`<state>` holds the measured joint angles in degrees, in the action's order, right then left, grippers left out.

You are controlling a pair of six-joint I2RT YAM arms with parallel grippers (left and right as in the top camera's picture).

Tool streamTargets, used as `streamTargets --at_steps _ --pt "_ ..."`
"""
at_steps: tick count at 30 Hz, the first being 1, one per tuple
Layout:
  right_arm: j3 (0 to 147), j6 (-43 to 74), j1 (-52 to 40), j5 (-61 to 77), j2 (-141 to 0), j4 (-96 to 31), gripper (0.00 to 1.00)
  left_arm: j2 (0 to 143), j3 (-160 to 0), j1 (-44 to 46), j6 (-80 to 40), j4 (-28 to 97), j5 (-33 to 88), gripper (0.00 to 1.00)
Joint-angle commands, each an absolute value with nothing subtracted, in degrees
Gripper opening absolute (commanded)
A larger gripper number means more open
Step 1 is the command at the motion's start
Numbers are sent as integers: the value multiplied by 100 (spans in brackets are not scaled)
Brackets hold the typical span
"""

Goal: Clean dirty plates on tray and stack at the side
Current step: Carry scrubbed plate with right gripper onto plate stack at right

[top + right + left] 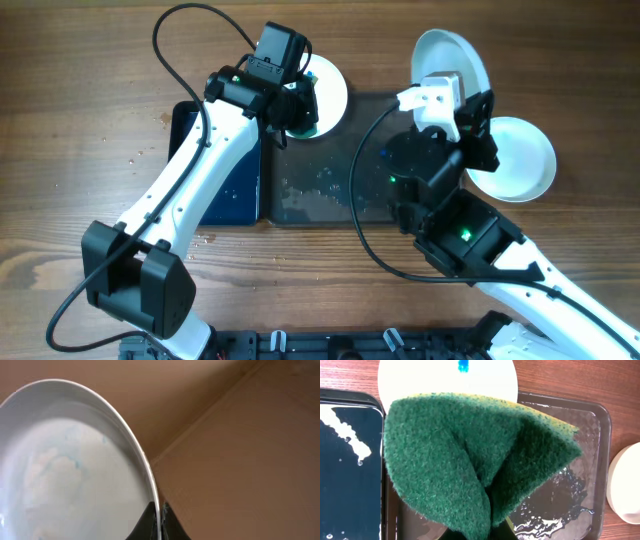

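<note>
**A:** What has the left pincer (481, 533) got?

**B:** It is pinched on the sponge (470, 460). The sponge folds and fans out with its green scouring face outward, which I take to be for scrubbing. Beyond it, at 12 o'clock in the left wrist view, lies the dirty plate (445, 380) with a blue stain (463, 366) near its far edge. Whether the sponge touches the plate I cannot tell.

**A:** And around that?

**B:** The wet tray (585, 425) lies from 1 to 5 o'clock. The blue basin (350, 470) is at 9 o'clock. The plate rests flat at the tray's corner, probably so drips fall in the tray.

**A:** The right pincer (158, 519)?

**B:** Clamped on the rim of the smeared plate (70, 470). That plate is raised off the counter (80, 120) and tilted, with faint blue smears on its face. It runs from the pincer toward 11 o'clock in the right wrist view. An edge grip leaves the face free for wiping, I judge.

**A:** Anything at the side?

**B:** From overhead the side plate (520, 160) sits on the counter at 4 o'clock from the right pincer, beside the tray. It is likely the base of the stack.
</note>
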<state>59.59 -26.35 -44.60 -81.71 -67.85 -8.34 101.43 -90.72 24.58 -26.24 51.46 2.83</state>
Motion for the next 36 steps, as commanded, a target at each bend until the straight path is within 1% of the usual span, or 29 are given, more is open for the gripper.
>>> streamTargets --at_steps 1,3,5,7,10,11,13,14,16,17,20,22,24,27,30,33,36 --pt "6036 -2932 -4482 -8488 -6740 -757 4 10202 -9076 2432 -2574 5133 226 4" --pt "6020 -2401 -4482 -8484 -6740 -799 4 10202 -9076 2432 -2574 5133 226 4" --pt "5911 -2106 -4475 -8401 -6740 -930 4 10202 -9076 2432 -2574 5135 226 4" --pt "5717 -1494 -4464 -7970 -6740 -1542 4 10202 -9076 2432 -2574 5146 226 4" --pt "5446 -47 -4257 -6464 -6740 -2836 4 10202 -9076 2432 -2574 5175 226 4" --pt "5380 639 -4064 -5817 -6740 -3245 5 10202 -9076 2432 -2574 5190 226 4" --pt "5360 1925 -3468 -4517 -6751 -3750 4 10202 -9076 2432 -2574 5214 226 4" --pt "5360 2121 -3096 -3642 -6751 -3736 4 10202 -9076 2432 -2574 5216 226 4" --pt "5360 2102 -2351 -2029 -6751 -3514 4 10202 -9076 2432 -2574 5216 226 4" --pt "5360 2043 -1619 -731 -6753 -3367 4 10202 -9076 2432 -2576 5216 226 4" --pt "5360 1791 -438 991 -6790 -3312 4 10202 -9076 2432 -2576 5218 228 4" --pt "5360 1785 550 1791 -6864 -3428 4 10202 -9076 2438 -2576 5223 228 4" --pt "5360 1772 1413 1959 -6980 -3597 4 10202 -9076 2438 -2574 5221 228 4" --pt "5360 1653 2279 1675 -7251 -3732 4 10202 -9076 2443 -2574 5221 228 4" --pt "5360 1658 2783 1260 -7653 -3701 4 10202 -9076 2445 -2576 5221 228 4" --pt "5360 1669 3216 985 -8399 -3542 4 10202 -9076 2460 -2576 5221 228 4" --pt "5360 1684 3352 832 -9085 -3374 4 10202 -9076 2464 -2576 5223 231 4"
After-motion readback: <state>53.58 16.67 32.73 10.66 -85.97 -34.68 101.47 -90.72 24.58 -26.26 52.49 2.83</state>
